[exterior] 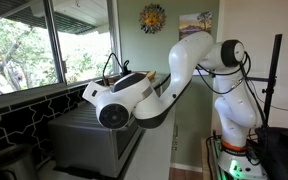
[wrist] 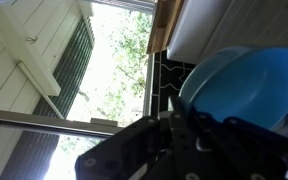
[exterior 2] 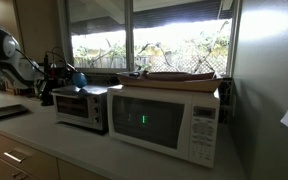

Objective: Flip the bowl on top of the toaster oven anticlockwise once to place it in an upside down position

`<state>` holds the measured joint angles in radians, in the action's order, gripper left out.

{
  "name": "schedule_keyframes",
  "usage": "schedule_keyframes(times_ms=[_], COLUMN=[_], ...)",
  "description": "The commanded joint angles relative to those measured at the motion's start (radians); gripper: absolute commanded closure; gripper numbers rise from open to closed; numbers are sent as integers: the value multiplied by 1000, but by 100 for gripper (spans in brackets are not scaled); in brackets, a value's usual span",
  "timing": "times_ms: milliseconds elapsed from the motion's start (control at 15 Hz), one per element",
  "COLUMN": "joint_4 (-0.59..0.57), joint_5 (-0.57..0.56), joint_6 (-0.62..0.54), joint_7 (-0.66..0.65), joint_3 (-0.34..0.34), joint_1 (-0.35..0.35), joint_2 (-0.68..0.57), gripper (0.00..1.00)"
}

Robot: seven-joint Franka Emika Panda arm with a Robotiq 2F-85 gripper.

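The small blue bowl [exterior 2: 79, 77] is just above the top of the silver-grey toaster oven [exterior 2: 81, 108]. It fills the right of the wrist view [wrist: 249, 85], tilted with its rim against the dark fingers. My gripper [wrist: 184, 122] looks shut on the bowl's rim. It reaches in from the left in an exterior view [exterior 2: 68, 73]. In an exterior view the toaster oven [exterior: 89, 135] sits under my arm, and the arm hides the gripper and bowl there.
A white microwave [exterior 2: 164, 120] bearing a wooden tray [exterior 2: 184, 75] stands right beside the toaster oven. A window and a dark lattice backsplash [exterior: 24, 110] run close behind the appliances. Cables [exterior: 112, 65] hang by the wrist.
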<state>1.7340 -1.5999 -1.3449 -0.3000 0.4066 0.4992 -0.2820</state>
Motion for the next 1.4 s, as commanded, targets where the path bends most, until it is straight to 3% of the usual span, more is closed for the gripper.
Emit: schedule_keyframes(times_ms=[0,67,133,200,267,333,533,733,1067,1333], joint_4=[44,43,41,40,38,41,38,27,13,-15], joint_5=[7,14,19,27,29,34,40,71,175,241], joint_6=[-10,-9,-11,-12,-10,-11,-10,-17,-41,-75], joint_7=[-38,-38,-37,-39,-42,-43,-45,-44,-39,-51], joint_3=[4,6,8,10,11,12,15,21,25,26], joint_1=[5,6,6,6,7,6,7,3,-1,-6], joint_2=[3,2,2,0,-3,-3,0,5,12,24], gripper=[83,77,65,64,75,69,71,43,7,0])
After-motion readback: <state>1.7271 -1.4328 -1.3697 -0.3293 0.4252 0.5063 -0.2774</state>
